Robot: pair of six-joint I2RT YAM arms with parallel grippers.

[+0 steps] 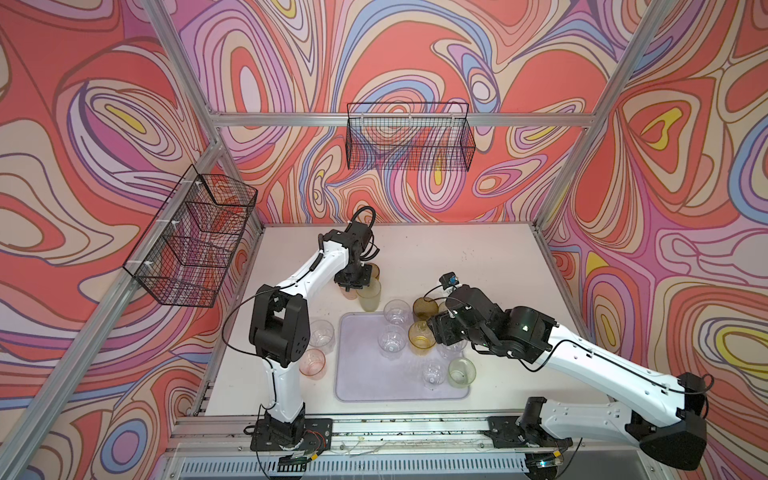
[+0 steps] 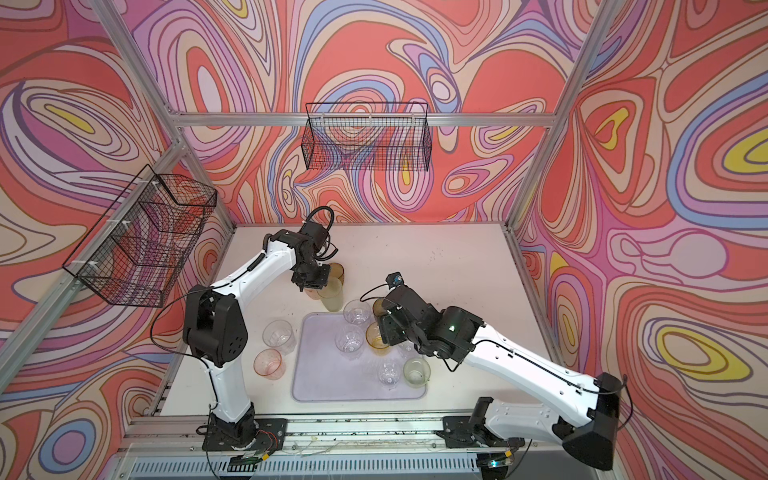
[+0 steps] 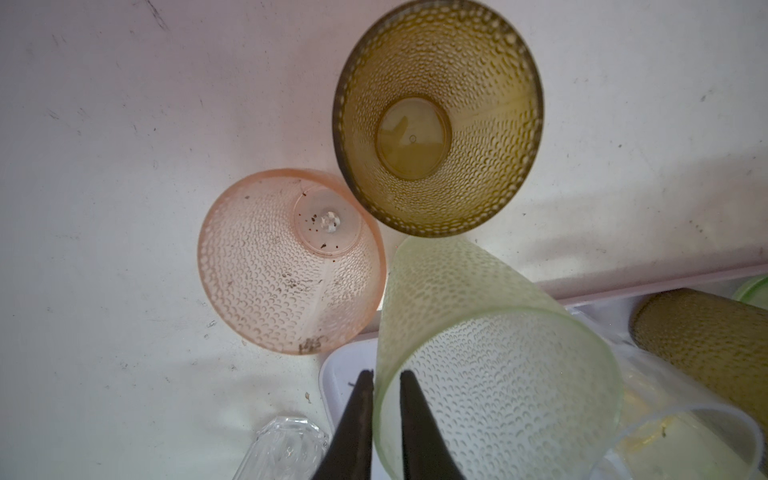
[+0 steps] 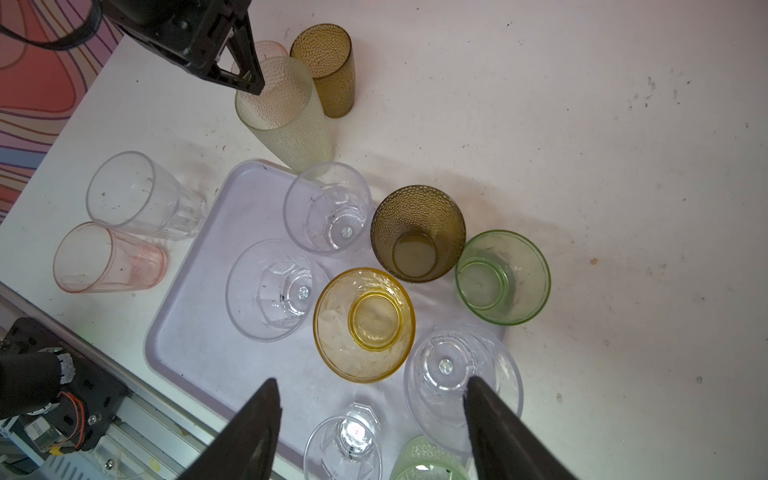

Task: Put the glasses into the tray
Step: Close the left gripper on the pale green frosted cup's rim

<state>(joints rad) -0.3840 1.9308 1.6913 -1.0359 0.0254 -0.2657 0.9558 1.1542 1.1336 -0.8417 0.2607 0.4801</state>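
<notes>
My left gripper is shut on the rim of a tall pale green tumbler, one finger inside and one outside. Just behind it stand an olive-brown tumbler and a pink dimpled one, off the tray. The lilac tray holds several glasses, among them an amber bowl and clear ones. My right gripper hangs open above the tray's right part, holding nothing. A clear tumbler and a pink one stand left of the tray.
Another olive tumbler and a green bowl sit at the tray's far right edge. Black wire baskets hang on the back wall and the left wall. An aluminium rail runs along the table's front.
</notes>
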